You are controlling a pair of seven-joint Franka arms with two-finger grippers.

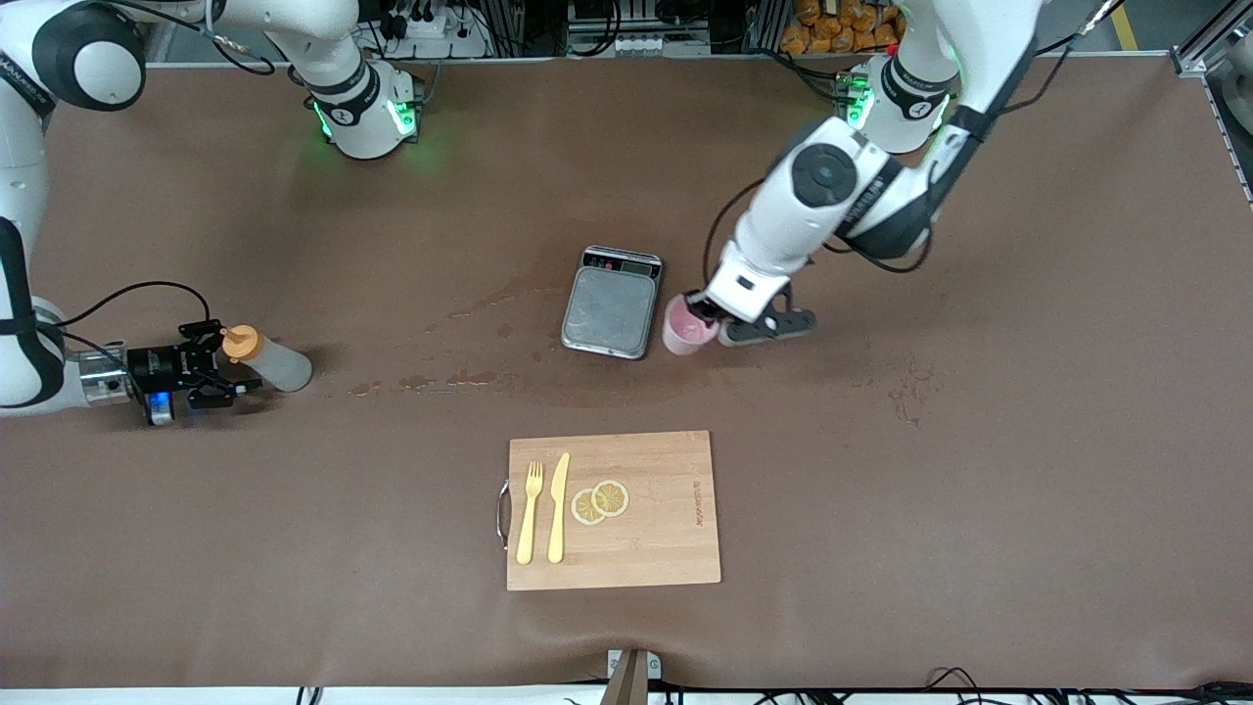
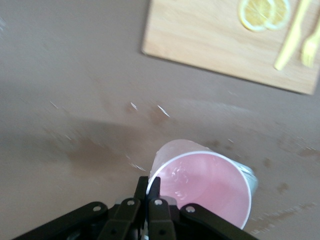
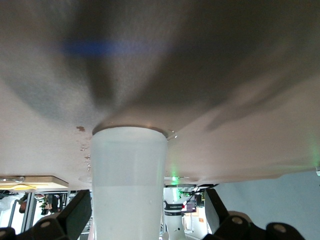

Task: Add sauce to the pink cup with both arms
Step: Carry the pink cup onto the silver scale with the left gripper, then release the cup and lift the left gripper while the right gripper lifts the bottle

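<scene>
Robotics lab: brown-covered table (image 1: pixel 979 490), cables and aluminium framing (image 1: pixel 626 24) along its edge.

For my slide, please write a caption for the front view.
Left gripper pinches the pink cup beside the scale; right gripper, open, straddles the sauce bottle.

My front view is evenly bright from overhead; shadows on the desk (image 1: pixel 979 490) are soft and short. Green base lights tint the desk nearby. The left wrist view is smeared with motion blur. The right wrist view is dark at its upper part, with a blue glow.
</scene>
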